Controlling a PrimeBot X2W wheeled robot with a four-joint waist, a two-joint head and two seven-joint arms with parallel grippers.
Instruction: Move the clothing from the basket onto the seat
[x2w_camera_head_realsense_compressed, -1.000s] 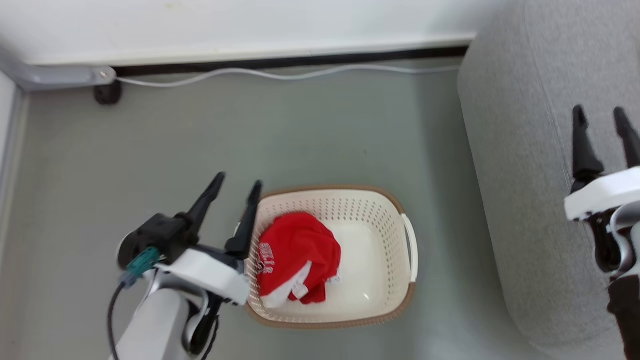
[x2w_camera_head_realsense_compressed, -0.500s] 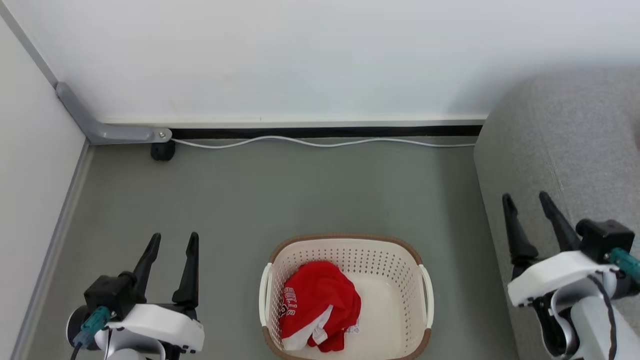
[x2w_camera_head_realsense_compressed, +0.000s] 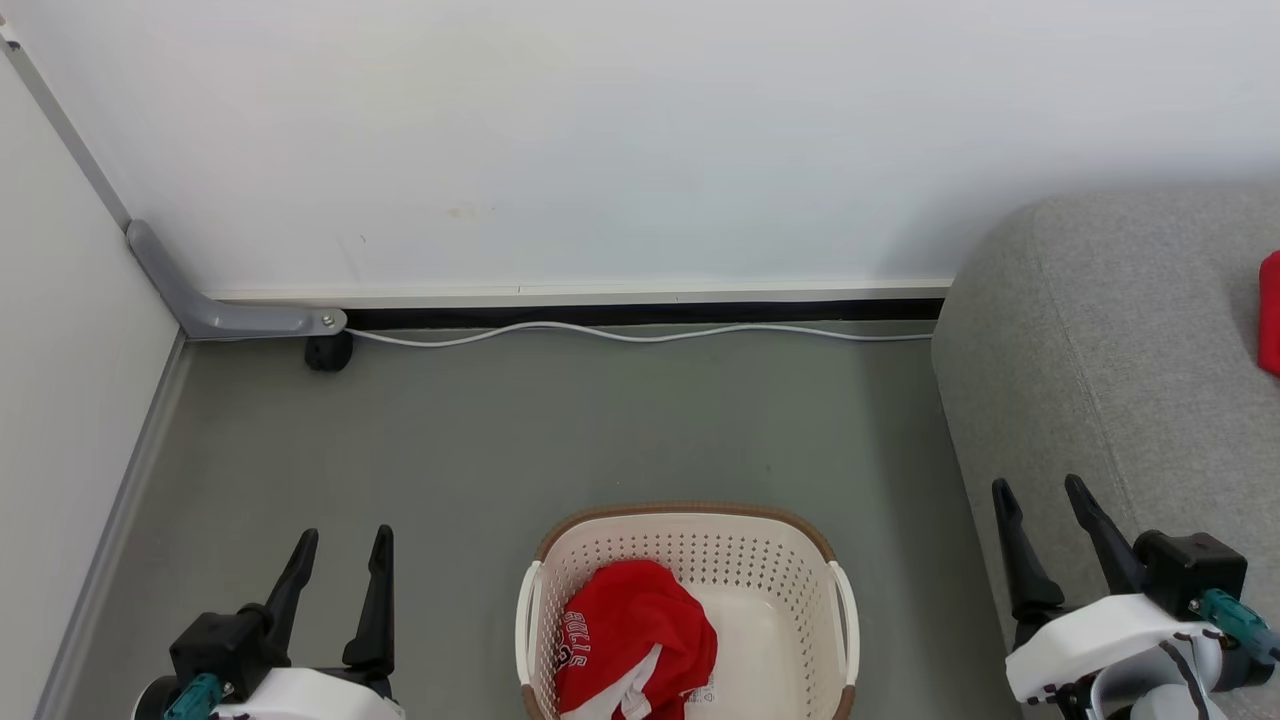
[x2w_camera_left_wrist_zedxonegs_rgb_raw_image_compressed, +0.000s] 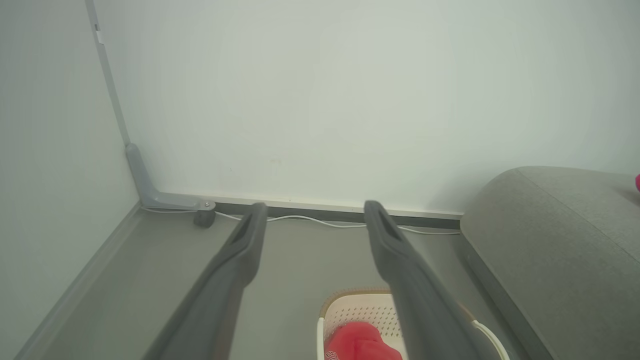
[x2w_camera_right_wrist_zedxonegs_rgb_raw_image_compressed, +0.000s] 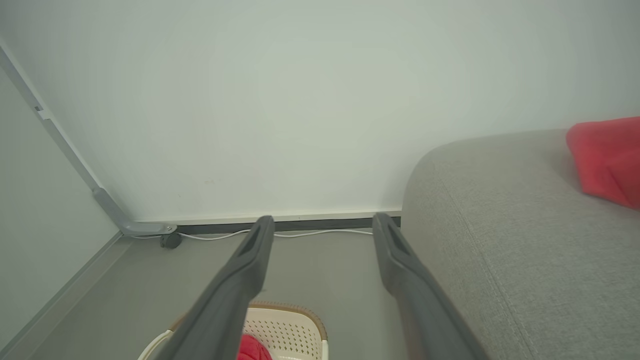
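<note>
A cream perforated basket with a brown rim stands on the floor at the bottom centre. Inside it, on its left half, lies red clothing with white lettering. Another piece of red clothing rests on the grey seat at the right; it is larger in the right wrist view. My left gripper hovers open and empty to the left of the basket. Open and empty too, my right gripper hangs before the seat's front edge. The wrist views show the basket below the fingers.
A white wall with a dark baseboard closes the back, and a white cable runs along it past a black caster. A second wall and a grey corner bracket bound the left. Grey floor stretches between the basket and the wall.
The head camera has tilted up, so the basket sits lower in view and more wall and seat show. Both arms have drawn back to the lower corners, grippers still open.
</note>
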